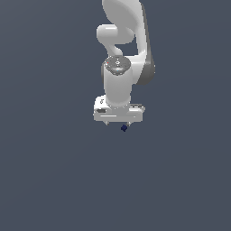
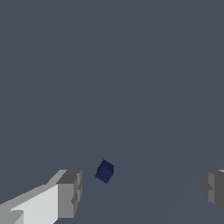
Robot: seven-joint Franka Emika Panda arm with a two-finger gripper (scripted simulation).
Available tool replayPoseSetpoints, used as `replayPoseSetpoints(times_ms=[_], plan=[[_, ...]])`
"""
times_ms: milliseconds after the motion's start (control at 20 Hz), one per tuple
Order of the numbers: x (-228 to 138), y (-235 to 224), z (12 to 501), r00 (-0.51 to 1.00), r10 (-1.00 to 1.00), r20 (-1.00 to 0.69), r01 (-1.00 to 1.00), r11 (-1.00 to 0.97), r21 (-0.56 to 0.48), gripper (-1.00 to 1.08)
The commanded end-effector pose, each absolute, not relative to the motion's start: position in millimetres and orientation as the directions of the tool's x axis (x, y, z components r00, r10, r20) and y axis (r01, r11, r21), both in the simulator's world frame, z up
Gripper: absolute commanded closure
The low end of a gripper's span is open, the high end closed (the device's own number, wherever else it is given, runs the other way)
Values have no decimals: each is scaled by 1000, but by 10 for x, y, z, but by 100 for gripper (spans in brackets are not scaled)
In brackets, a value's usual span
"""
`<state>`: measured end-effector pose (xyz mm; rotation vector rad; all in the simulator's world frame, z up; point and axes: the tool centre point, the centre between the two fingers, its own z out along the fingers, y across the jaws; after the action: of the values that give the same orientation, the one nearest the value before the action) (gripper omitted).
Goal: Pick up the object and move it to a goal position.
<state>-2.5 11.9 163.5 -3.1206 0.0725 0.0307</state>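
Tiny block waits under the wide-apart white pincer (image 2: 140,192)

The grey pincer finger (image 2: 70,194) stands on one side; the small dark navy-blue cube (image 2: 105,171) sits tilted on the grey bench (image 2: 109,65), nearer that finger, touching neither; it looks light, hard, maybe slippery; squeeze two flat opposite sides.

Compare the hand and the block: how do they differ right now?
The block is dark navy; the hand is white with grey fingers. The block is far smaller than the hand. The block sits tilted, untouched, while the hand hovers open around it. Both are boxy.
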Motion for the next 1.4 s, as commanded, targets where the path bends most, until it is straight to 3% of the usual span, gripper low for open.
replayPoseSetpoints(times_ms=[0,550,1350], plan=[[-25,119,1635,999,-46,-20,-47,-999,-20,-92],[42,-72,1670,993,-118,-11,-118,-992,-43,-92],[-106,99,1399,974,-227,-14,-227,-973,-33,-92]])
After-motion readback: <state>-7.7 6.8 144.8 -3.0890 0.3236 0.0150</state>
